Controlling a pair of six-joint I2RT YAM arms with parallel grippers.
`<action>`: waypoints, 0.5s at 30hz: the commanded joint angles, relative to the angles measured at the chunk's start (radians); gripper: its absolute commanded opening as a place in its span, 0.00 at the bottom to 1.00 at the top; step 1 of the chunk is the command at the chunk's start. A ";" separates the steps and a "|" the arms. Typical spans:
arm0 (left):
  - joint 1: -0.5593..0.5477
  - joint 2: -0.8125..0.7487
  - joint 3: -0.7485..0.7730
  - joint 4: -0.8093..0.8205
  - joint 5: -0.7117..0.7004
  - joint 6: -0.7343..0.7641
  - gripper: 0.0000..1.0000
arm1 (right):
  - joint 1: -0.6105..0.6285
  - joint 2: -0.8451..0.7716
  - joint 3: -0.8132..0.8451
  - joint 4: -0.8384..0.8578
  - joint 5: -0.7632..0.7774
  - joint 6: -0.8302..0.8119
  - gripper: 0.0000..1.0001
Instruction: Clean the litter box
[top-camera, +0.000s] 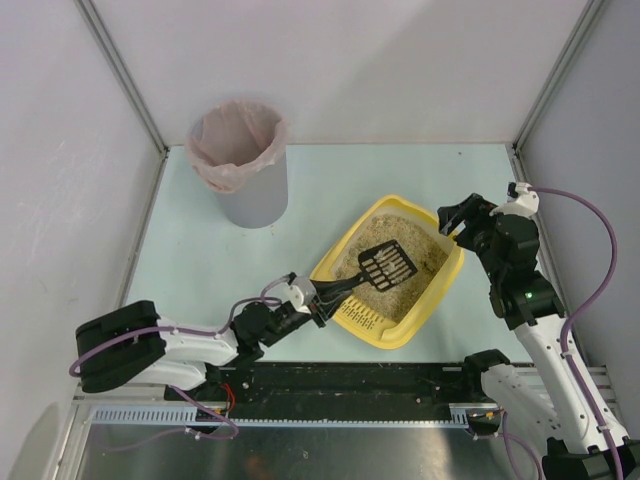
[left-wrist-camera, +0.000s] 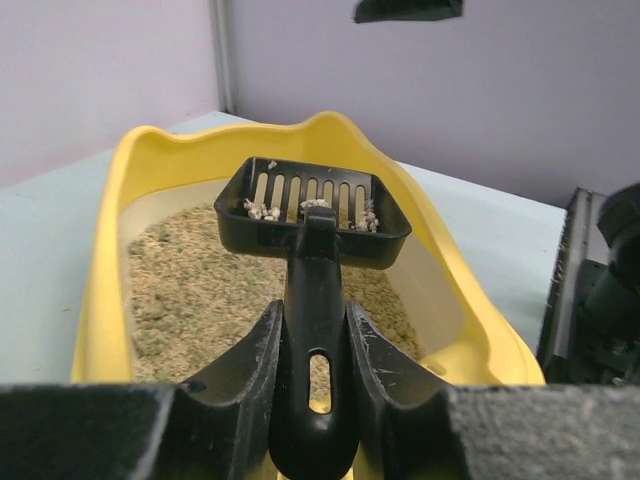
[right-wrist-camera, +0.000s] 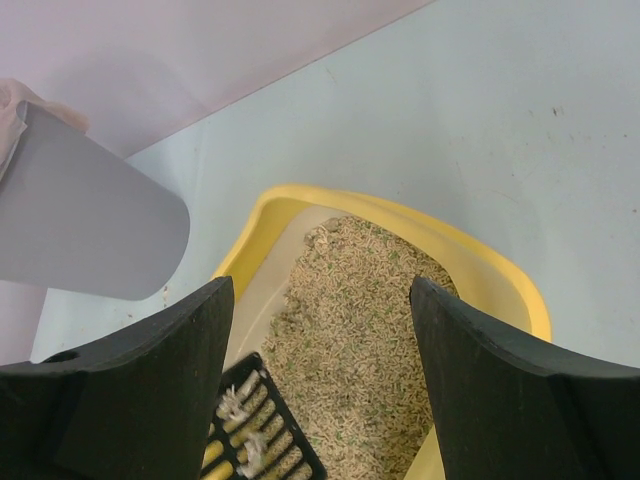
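On the table, the bin stands toward 11 o'clock, upright, well apart from everything else. At 5 o'clock from it, the left gripper reaches in low, its jaws closed on the handle of the scoop; the left wrist view shows both fingers pressed against the handle's sides. The handle points to 8 o'clock and the slotted head lies over the litter, seemingly lifted a little, with a few pale clumps in it. The litter box sits right of the table's middle, turned at an angle, its grille at the 7 o'clock edge. The right gripper hovers at the box's 2 o'clock corner, jaws spread wide, holding nothing.
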 joint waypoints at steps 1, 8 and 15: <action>-0.043 0.020 0.054 0.010 -0.041 0.075 0.00 | 0.004 -0.003 -0.005 0.054 0.008 -0.004 0.76; 0.011 -0.019 0.014 -0.001 -0.026 -0.022 0.00 | 0.005 -0.017 -0.008 0.045 0.036 -0.011 0.76; 0.023 -0.005 0.031 0.018 0.033 -0.044 0.00 | 0.004 -0.014 -0.017 0.053 0.003 0.000 0.76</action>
